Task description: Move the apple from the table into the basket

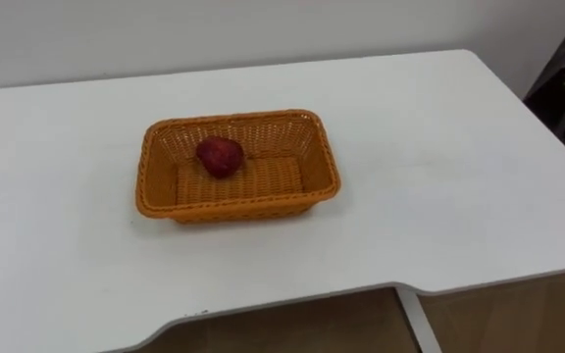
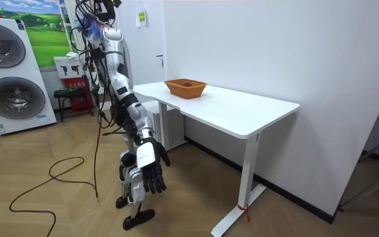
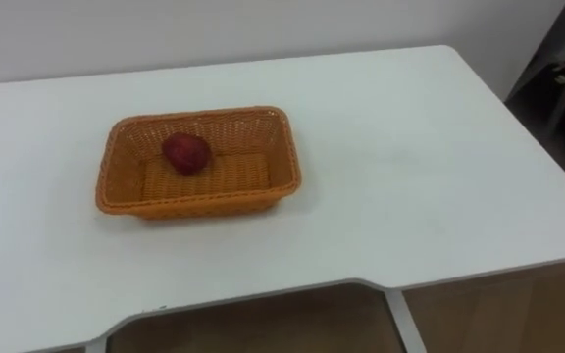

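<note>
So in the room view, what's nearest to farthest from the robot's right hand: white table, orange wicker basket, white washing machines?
From the right hand, hanging low:
1. White table, close beside it.
2. Orange wicker basket, on the tabletop toward the wall.
3. White washing machines, across the room at the room view's left.
</note>
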